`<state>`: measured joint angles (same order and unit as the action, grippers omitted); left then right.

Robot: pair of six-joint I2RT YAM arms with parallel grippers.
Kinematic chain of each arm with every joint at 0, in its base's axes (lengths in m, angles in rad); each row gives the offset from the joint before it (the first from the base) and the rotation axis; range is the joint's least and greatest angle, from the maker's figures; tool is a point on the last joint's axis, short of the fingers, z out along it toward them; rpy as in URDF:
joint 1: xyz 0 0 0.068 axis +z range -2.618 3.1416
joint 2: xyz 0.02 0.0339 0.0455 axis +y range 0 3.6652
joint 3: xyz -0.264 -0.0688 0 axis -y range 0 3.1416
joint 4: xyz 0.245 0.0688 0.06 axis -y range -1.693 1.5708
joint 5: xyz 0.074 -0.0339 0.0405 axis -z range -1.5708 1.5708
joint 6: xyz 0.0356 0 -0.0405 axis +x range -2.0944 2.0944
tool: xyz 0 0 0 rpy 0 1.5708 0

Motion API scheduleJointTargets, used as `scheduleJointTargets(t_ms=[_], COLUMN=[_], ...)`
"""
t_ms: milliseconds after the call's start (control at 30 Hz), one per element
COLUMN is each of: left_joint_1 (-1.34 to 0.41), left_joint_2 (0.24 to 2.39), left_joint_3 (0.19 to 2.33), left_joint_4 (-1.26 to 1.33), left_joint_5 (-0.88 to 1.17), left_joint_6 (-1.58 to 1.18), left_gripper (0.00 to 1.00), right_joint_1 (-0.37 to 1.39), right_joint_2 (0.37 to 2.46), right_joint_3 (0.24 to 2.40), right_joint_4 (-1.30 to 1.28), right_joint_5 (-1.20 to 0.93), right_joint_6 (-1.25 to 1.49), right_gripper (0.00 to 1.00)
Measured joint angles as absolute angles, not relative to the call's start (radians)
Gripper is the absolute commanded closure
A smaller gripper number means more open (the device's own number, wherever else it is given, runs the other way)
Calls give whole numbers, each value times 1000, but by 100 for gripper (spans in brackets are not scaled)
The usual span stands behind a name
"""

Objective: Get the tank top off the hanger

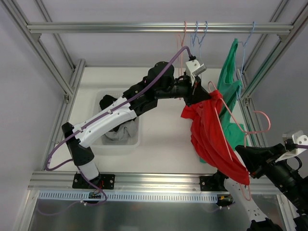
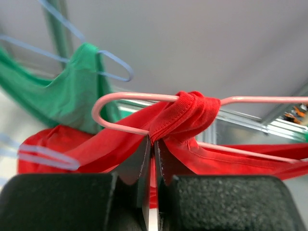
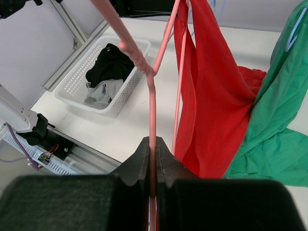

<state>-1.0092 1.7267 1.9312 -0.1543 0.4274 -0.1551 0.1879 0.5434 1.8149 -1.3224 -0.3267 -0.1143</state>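
Strap of the red tank top (image 2: 190,115) loops the pink hanger (image 2: 134,96) just above our left claw (image 2: 154,149), which pinches it. Our right claw (image 3: 152,154) grips the hanger, so we should slide the strap off slowly.

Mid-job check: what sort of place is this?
Probably a robotics lab test cell: silver aluminium extrusion frame around a white table, coloured wire hangers on its top rail, white perforated plastic basket of clothes.
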Motion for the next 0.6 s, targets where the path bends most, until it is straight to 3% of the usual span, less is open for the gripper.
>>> scheduleJointTargets(t_ms=[200, 400, 600], left_joint_1=[-1015, -1015, -1022], left_joint_2=[1596, 1348, 1156], left_joint_3=[1779, 1631, 1539], left_joint_4=[-163, -179, -147], left_joint_5=[137, -171, -191], left_joint_6=[-157, -168, -169], left_gripper=[100, 100, 100], right_joint_1=[207, 340, 413], right_joint_2=[542, 501, 416], right_joint_3=[1709, 1682, 1735], right_joint_4=[-1323, -1345, -1282], right_joint_5=[-336, -381, -547], right_joint_6=[-139, -192, -248], right_gripper=[100, 100, 100])
